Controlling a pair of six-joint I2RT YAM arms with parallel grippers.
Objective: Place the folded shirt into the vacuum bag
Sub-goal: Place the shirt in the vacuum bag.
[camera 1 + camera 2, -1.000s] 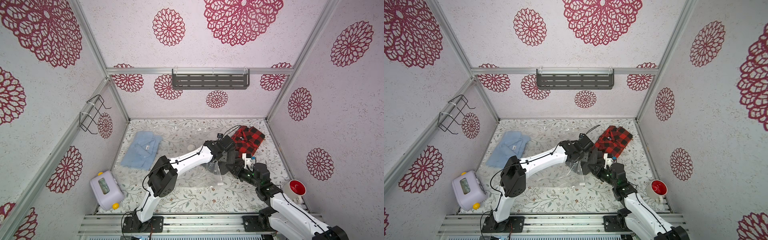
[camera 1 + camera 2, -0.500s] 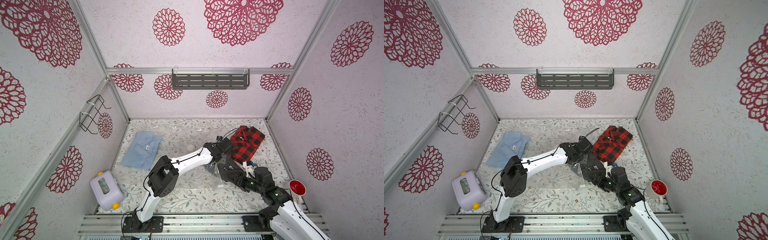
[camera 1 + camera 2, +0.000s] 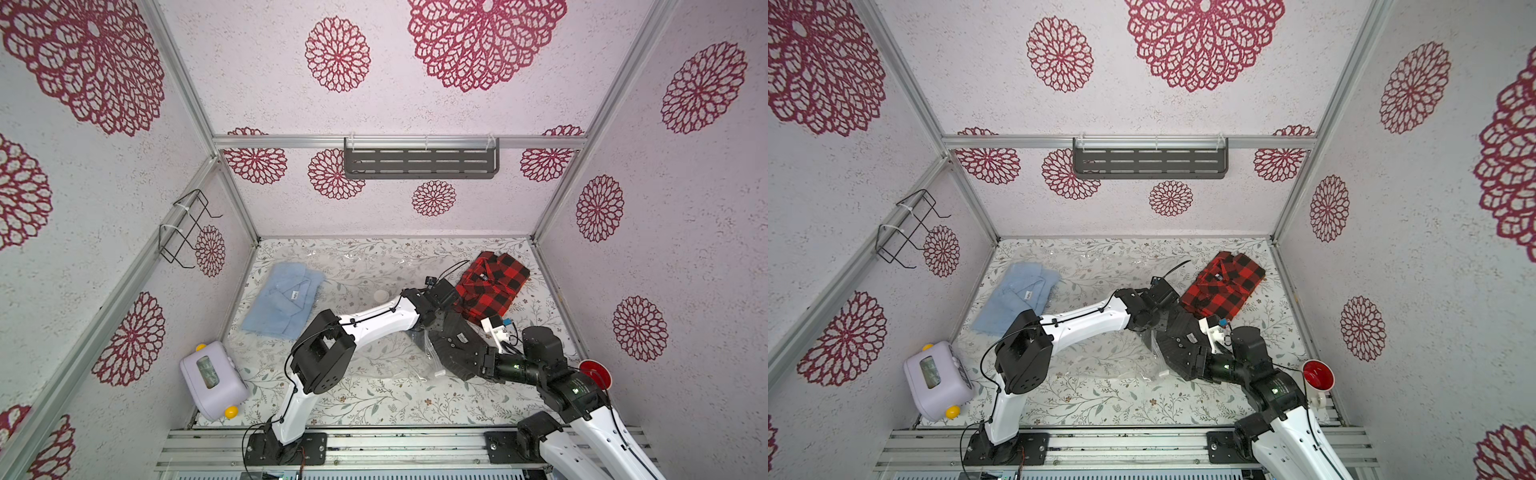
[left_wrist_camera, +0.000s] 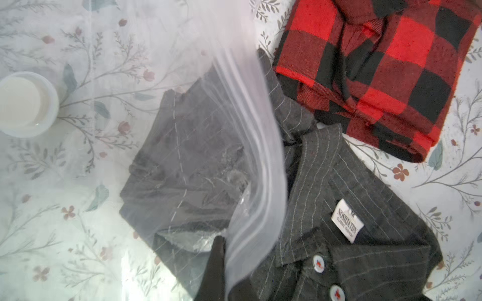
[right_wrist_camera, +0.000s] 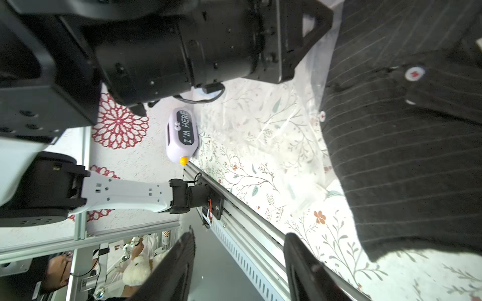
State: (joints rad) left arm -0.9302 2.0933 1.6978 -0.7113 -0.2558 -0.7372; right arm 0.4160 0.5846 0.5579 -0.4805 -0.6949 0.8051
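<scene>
The folded shirt (image 4: 326, 208), dark grey with pinstripes, lies half inside the mouth of the clear vacuum bag (image 4: 255, 156); its far part shows through the plastic. In the left wrist view my left gripper (image 4: 227, 273) is shut on the bag's zip edge and holds it raised. In both top views the left gripper (image 3: 428, 332) (image 3: 1152, 332) is at the bag's right end, beside the shirt (image 3: 455, 332). My right gripper (image 5: 240, 260) stands open and empty, a little off the shirt (image 5: 404, 156) on its near side. The bag's white valve (image 3: 380, 296) faces up.
A red plaid shirt (image 3: 492, 286) lies just behind the dark one, close to the right wall. A light blue shirt (image 3: 284, 301) lies at the far left. A lilac toy box (image 3: 212, 380) sits at the front left, a red cup (image 3: 594, 372) at the front right.
My right gripper has opened, let go of the dark shirt and drawn back toward the table's front. The left gripper keeps its hold on the bag's edge.
</scene>
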